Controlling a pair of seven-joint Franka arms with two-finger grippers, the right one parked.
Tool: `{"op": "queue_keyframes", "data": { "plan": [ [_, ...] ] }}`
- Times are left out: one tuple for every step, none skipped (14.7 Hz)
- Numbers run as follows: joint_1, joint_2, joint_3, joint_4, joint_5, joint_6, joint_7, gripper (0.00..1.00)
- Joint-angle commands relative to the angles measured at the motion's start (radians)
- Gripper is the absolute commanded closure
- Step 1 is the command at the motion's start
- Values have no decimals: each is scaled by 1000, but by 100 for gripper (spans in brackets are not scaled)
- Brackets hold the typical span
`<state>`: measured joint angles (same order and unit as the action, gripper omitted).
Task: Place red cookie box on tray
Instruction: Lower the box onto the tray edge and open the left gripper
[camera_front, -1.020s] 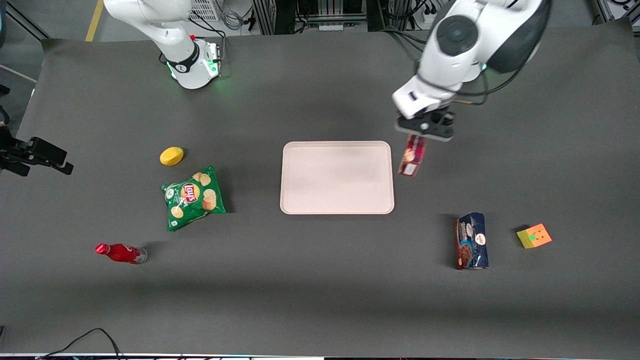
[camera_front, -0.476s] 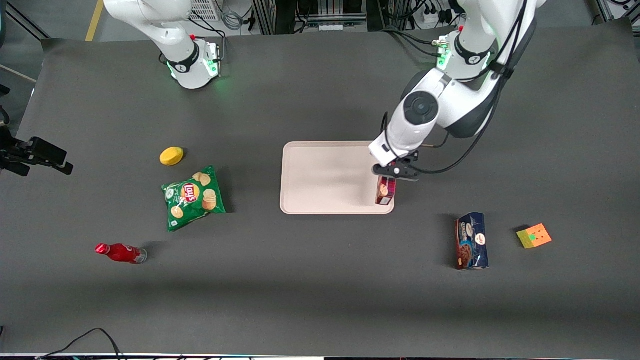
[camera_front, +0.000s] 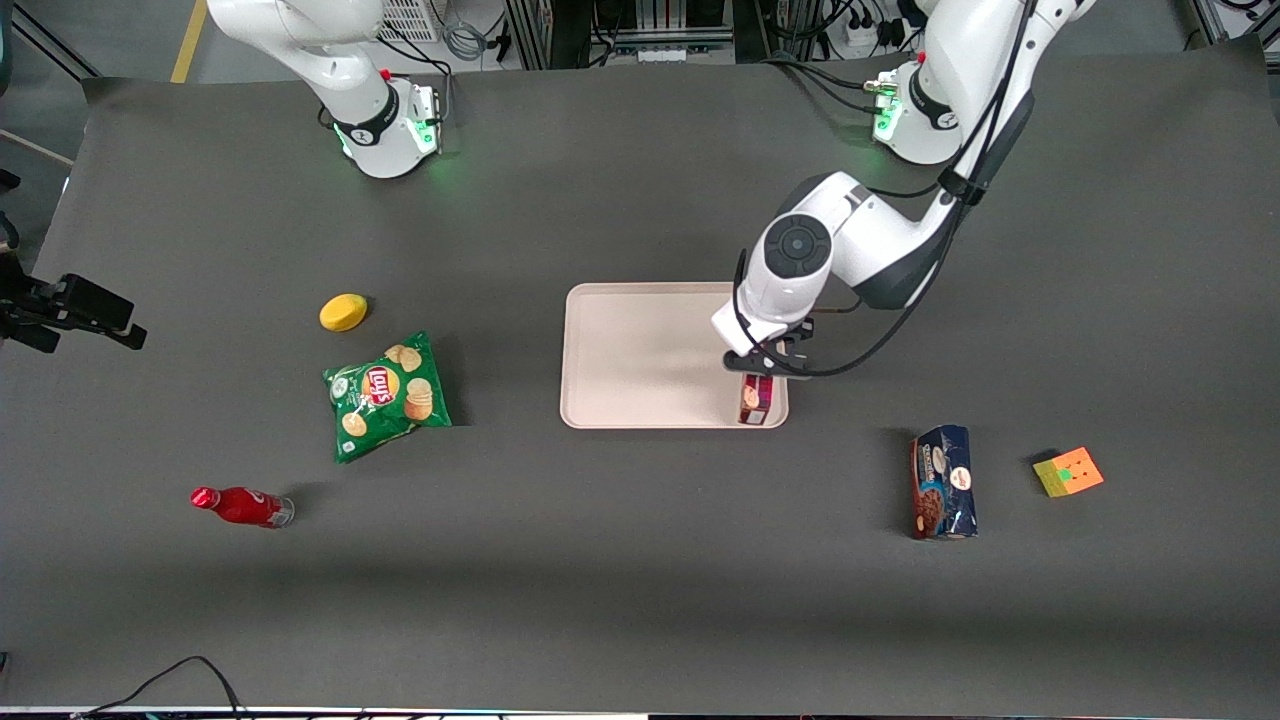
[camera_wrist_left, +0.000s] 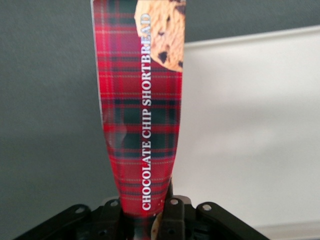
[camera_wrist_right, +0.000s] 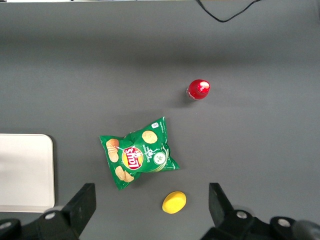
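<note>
Red cookie box (camera_front: 757, 398) hangs over the tray's (camera_front: 640, 355) corner nearest the front camera at the working arm's end, its plaid face (camera_wrist_left: 142, 110) partly over the worktop (camera_front: 640, 560). Above it, the hand (camera_front: 768, 362) is clamped on the box's upper end.

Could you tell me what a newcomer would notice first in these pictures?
Probably the gripper shut on the red cookie box, holding it over the corner of the tray nearest the front camera, toward the working arm's end. Next, the green chip bag lying toward the parked arm's end.
</note>
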<state>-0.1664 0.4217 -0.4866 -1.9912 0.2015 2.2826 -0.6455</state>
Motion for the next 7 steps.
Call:
{"op": "queue_keyframes", "data": {
  "plan": [
    [-33,43,49,35,39,20,-31,98],
    [-34,51,59,38,39,35,-31,98],
    [-36,58,60,37,39,47,-34,98],
    [-39,61,59,35,39,48,-48,98],
    [-50,63,59,32,39,46,-58,98],
    [-53,63,59,29,38,41,-62,98],
    [-56,63,59,25,38,34,-63,98]
  ]
}}
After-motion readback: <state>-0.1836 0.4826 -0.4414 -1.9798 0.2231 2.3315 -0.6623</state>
